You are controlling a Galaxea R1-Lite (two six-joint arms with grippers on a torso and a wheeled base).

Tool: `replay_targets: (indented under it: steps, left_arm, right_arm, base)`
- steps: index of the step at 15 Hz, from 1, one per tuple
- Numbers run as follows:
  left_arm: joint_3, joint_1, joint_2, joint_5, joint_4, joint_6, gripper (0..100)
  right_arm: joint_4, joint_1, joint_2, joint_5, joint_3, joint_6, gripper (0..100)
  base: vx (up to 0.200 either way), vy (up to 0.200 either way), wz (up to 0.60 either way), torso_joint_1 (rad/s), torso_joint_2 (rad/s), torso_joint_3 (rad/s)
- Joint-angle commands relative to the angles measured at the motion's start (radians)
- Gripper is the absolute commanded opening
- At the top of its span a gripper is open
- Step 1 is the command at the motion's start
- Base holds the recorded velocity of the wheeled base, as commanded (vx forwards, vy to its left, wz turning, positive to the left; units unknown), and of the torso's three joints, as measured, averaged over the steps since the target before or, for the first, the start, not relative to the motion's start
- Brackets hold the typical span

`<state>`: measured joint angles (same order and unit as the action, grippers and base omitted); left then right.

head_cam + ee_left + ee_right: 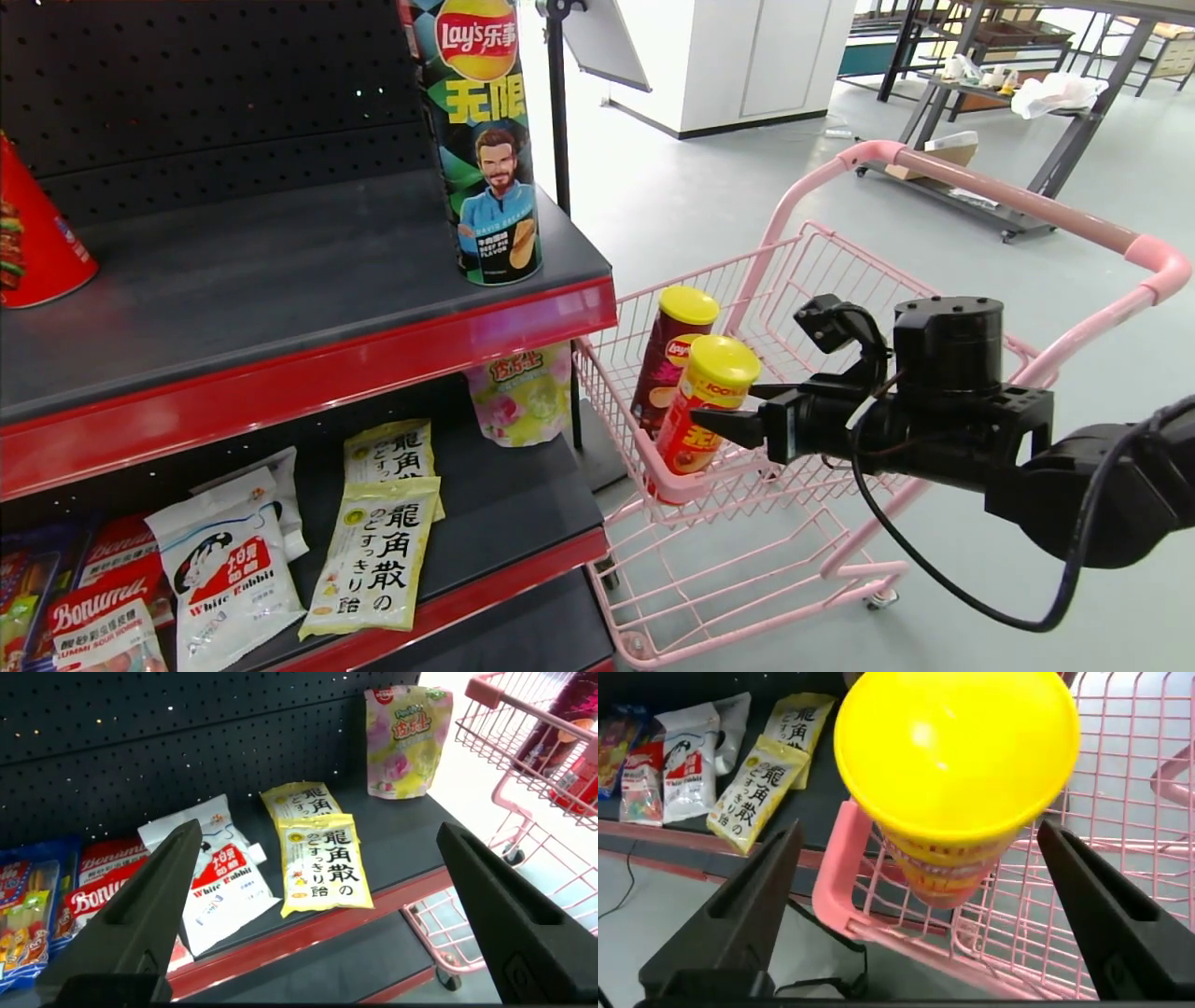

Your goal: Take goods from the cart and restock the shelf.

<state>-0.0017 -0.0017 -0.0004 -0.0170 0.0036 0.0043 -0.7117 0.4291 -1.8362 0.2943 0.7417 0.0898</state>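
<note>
Head view, left to right. Shelf [308, 359]: dark matt boards, glossy red front lips, pegboard back. Upper board: red tapered tub [33, 233] at far left; tall crisp tube [485, 140], rigid and smooth, upright near the right front corner, likely to topple under a careless set-down beside it. Lower board: flat crinkly foil bags [373, 551], lying; left claw [318, 829], out of this view, in front of them, fingers spread, holding nothing. Cart [934, 177]: pink wire basket, tubular handle. In its shelf-side corner, two slim cylindrical cans close together: dark red can [665, 373] behind, yellow-lidded can [719, 369] in front, tilted against the rim. Right claw [736, 408]: spread, one finger on each side of the yellow-lidded can below its lid, not yet pinching. Hazards, as judged: the slick round wall may slip or swivel in an off-centre squeeze; the neighbouring can may be knocked over; the wire rim may snag the base on lifting.
</note>
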Motion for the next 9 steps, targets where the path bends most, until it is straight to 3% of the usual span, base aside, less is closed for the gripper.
replay_targets:
  steps: [1, 9]
  left_arm:
    - [0.0, 0.0, 0.0, 0.0, 0.001, -0.001, 100]
    - [0.0, 0.0, 0.0, 0.0, 0.001, 0.0, 100]
  right_arm:
    - [0.0, 0.017, -0.071, -0.01, 0.042, 0.001, 100]
    - [-0.045, 0.034, -0.163, -0.026, 0.07, 0.022, 100]
  base:
    - [0.0, 0.0, 0.0, 0.0, 0.0, 0.0]
    - [0.0, 0.0, 0.0, 0.0, 0.0, 0.0]
